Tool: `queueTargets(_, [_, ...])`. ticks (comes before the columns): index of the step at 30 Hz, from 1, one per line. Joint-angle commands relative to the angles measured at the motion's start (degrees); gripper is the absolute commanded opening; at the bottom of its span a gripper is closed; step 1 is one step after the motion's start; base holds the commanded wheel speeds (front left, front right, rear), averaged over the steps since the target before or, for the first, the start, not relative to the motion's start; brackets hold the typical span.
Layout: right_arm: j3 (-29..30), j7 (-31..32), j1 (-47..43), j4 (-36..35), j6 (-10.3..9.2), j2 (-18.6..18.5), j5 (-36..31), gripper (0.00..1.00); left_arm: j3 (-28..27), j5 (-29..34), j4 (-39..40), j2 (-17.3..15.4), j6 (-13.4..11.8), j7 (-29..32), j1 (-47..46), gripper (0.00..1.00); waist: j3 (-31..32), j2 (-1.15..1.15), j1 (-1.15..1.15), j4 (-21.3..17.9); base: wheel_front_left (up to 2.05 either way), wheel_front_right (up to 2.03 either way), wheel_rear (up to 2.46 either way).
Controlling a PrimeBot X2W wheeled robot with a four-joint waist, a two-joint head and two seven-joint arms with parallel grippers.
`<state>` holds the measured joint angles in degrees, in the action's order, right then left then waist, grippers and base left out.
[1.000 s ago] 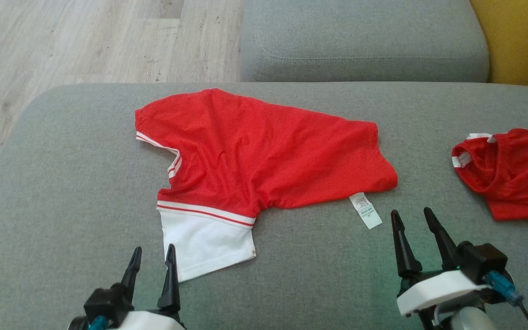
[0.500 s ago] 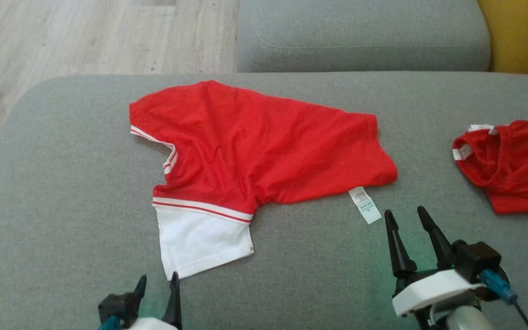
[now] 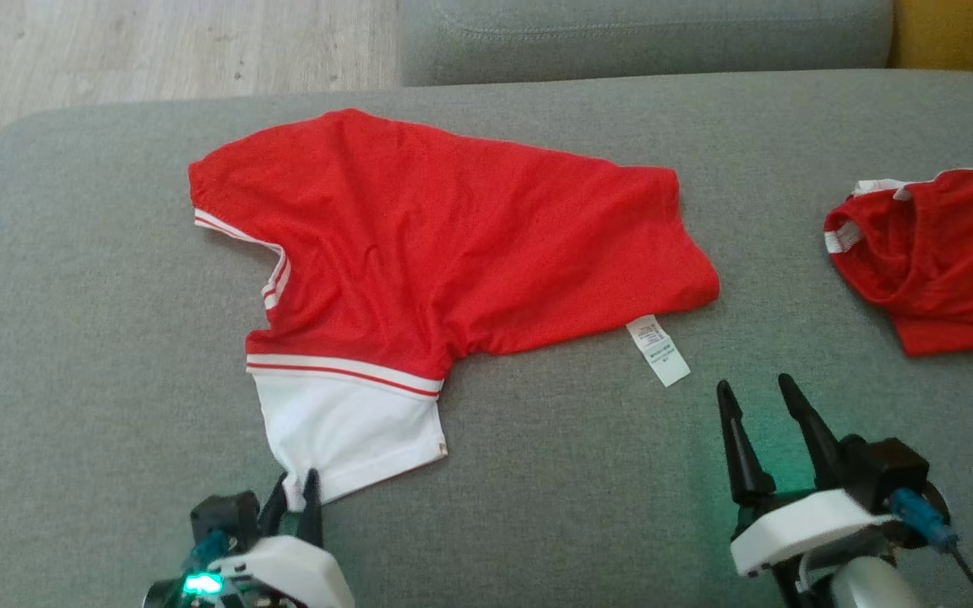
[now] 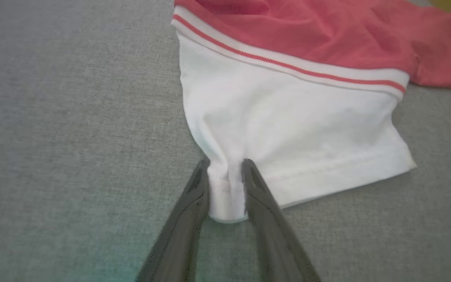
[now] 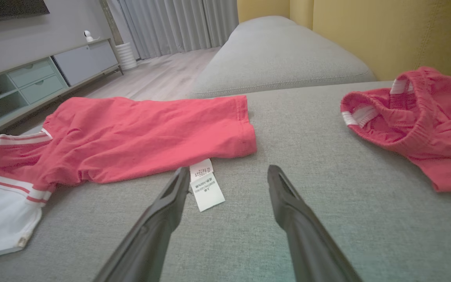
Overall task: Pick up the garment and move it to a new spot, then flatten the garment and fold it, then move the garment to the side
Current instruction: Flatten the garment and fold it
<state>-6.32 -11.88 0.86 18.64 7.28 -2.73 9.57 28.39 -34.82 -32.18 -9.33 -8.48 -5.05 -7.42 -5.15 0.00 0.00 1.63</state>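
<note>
Cloth is bunched between the two fingers of your left hand [image 3: 296,488] [image 4: 226,169]. They are closed on the bottom corner of the garment's white sleeve [image 3: 343,422] [image 4: 288,117]. The wrist view shows a small fold squeezed between them and poking out below the tips. From the head view that pinch is tiny and hard to read, and the bottom edge cuts off part of the hand's body. You cannot tell whether the corner is lifted off the grey cushion [image 3: 98,355] or lying on it.

Outward from there, the garment [image 3: 453,245] [image 5: 139,129] lies spread across the middle of the cushion. It is red, with a red-and-white striped band where the white sleeve joins. Its lower layers are hidden under the top one.

Your right hand [image 3: 754,384] [image 5: 227,170] has its fingers spread wide and holds nothing. It sits just short of the garment's near right corner. In the right wrist view one finger [image 5: 170,199] overlaps the edge of the white care label [image 3: 658,350] [image 5: 206,184]. It does not touch the label, and the print is too small to read.

Further right, well apart from the garment, lies a second red garment [image 3: 934,253] [image 5: 413,121], crumpled, which the head view's right edge cuts off.
</note>
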Motion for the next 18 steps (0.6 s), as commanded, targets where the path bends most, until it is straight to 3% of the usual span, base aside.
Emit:
queueTargets(1, [-0.75, 0.07, 3.26, -1.42, 0.21, -0.15, -0.57, 1.0, -1.03, -0.39, 0.36, 0.18, 0.33, 0.37, -2.26, 0.33, -0.31, 0.0, 0.0, 0.12, 0.0, 0.0, 0.0])
queueTargets(3, [0.55, 0.62, 4.3, -0.78, 0.21, -0.15, -1.16, 1.0, -0.78, -0.39, 0.07, 0.45, 0.49, 0.35, -2.67, 0.05, -0.71, 0.0, 0.0, 0.45, 0.0, 0.0, 0.0])
queueTargets(4, [1.46, 1.03, 5.02, -0.29, 0.21, -0.15, -1.57, 1.0, -0.7, -0.38, 0.09, 0.55, 0.59, 0.17, -2.89, 0.0, -0.97, 0.0, 0.0, 0.7, 0.0, 0.0, 0.0])
queueTargets(18, [10.54, 7.1, 21.02, 16.86, 0.21, -0.15, -5.18, 1.0, -1.63, 1.32, 6.11, 0.03, -0.44, -6.31, -5.64, 0.0, -5.1, 0.0, 0.0, 7.17, 0.0, 0.0, 0.0])
